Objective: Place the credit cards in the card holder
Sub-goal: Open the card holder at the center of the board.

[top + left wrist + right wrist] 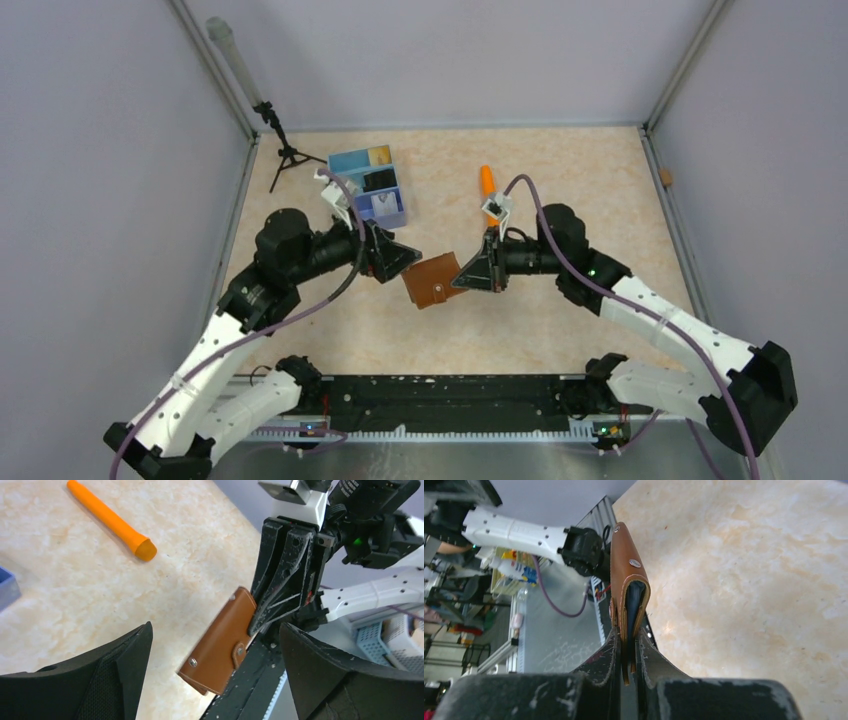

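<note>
Top external view: card holder (432, 281) held up, credit cards (377, 180) not in yet.
The right pincer (458, 282) is shut tight on the brown card holder in the middle of the table (580, 180). The left pincer (410, 260), at its 9 o'clock, is wide open and holds nothing. The credit cards lie in the blue tray (345, 162) at 11 o'clock, so most of the job looks left to do. An orange pen (487, 180) lies at 1 o'clock. The table top is sandy and speckled, with pale grey walls around.

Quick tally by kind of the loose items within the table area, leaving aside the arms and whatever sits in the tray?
Card holder: 1
Orange marker: 1
Blue tray: 1
Black tripod: 1
Total: 4
</note>
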You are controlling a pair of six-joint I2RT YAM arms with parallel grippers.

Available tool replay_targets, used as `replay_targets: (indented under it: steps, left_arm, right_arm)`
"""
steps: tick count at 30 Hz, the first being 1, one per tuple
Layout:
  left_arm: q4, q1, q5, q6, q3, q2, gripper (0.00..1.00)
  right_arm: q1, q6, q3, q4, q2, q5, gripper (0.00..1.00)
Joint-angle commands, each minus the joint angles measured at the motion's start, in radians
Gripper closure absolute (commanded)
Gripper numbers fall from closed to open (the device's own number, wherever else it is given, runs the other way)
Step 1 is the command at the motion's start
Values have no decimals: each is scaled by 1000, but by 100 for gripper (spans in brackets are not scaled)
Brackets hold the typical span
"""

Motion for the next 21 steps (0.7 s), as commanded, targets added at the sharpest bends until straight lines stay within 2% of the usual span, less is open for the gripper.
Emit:
replay_targets:
  steps: [1,6,12,21]
  left_arm:
    - [-260,-2,90,240,126,121,1]
    - [-289,0,306,326,118,199,1]
    - [-176,-2,556,297,67,217,1]
    - [-132,-10,587,278,44,257,3]
  right_arm:
    - [6,-120,74,-153,-17,-153,100]
    - [8,-130,92,-160,-38,-250,100]
    - [7,-161,116,-193,-30,-285,100]
    - [7,-195,146,-205,2,-306,100]
